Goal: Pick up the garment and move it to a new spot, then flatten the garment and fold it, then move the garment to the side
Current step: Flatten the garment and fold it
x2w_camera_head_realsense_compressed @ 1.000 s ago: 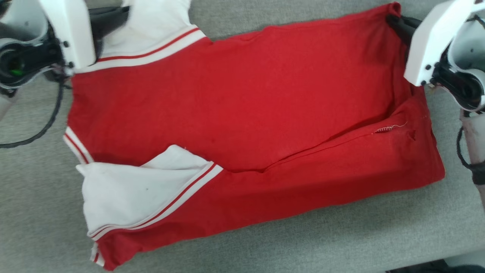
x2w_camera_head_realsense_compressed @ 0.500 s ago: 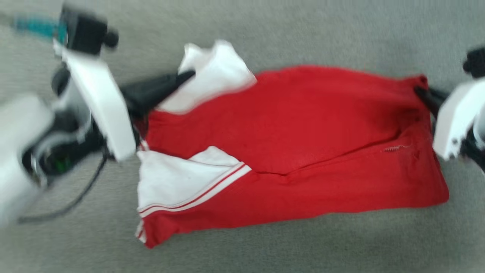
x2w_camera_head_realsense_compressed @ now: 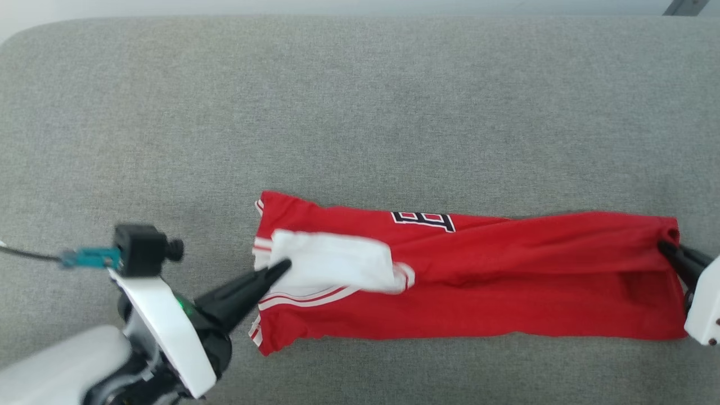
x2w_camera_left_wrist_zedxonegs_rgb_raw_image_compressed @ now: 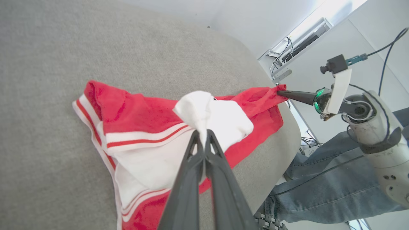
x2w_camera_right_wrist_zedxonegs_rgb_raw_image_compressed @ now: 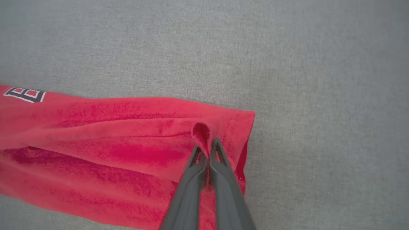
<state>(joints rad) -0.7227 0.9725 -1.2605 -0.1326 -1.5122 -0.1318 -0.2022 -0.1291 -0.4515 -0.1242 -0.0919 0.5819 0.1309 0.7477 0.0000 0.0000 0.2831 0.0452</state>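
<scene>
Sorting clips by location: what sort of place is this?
Probably an indoor robot lab or test room: a grey fabric-covered table, bare white walls with loose cabling, and a person in jeans beside it.

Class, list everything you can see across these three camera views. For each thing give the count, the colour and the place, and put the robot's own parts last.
Jersey-style fabric T-shirt: one, red with white striped-trim sleeves, stretched across the surface between the grippers.
Padded fabric-covered surface: one, grey, under the T-shirt.
Person's denim jeans: one pair, blue, beyond the surface's edge in the left wrist view.
Left gripper: one, dark, shut on a white sleeve.
Right gripper: one, dark, shut on the red hem end.
</scene>
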